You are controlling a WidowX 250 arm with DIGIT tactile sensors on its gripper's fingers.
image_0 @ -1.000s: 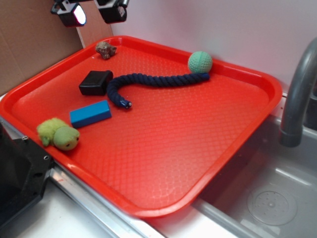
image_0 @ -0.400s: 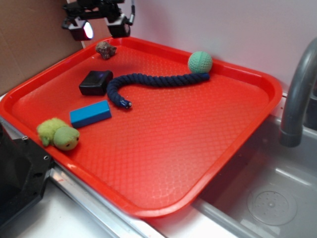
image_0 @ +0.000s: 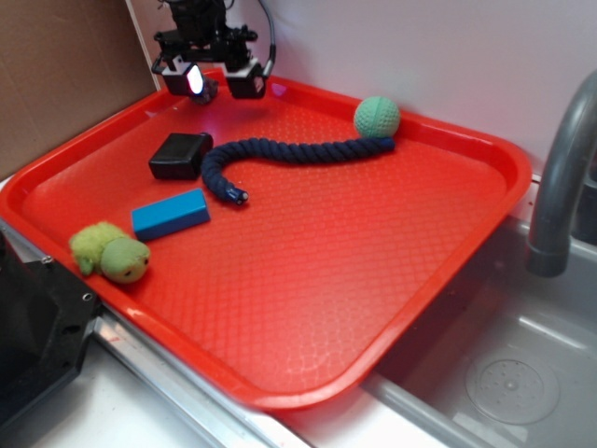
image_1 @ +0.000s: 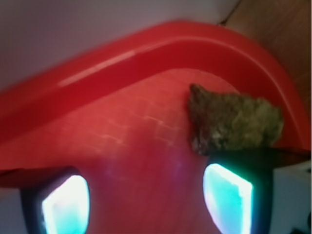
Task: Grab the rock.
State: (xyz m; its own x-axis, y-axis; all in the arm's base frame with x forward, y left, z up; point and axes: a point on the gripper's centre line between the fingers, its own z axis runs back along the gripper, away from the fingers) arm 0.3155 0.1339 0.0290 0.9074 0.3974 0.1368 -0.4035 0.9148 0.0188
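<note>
Gripper: I see the black two-fingered gripper (image_0: pixel 216 84) at the upper left of the exterior frame, jaws spread wide, nothing held.
Rock: the lumpy brown-grey stone (image_1: pixel 234 119) lies in the red plastic tray's (image_0: pixel 354 280) far corner, upper right of the wrist frame, just ahead of one glowing finger pad (image_1: pixel 226 197); in the exterior view my gripper hides it.
Edges: the raised rim curves close behind the rock; open floor lies toward the frame's lower left.
Nearby: the black rectangular block (image_0: pixel 180 155) and dark blue rope (image_0: pixel 289 154) sit apart, below.
Change: a second ago the gripper hung higher and further left, rock exposed; now it has come down over that corner.
</note>
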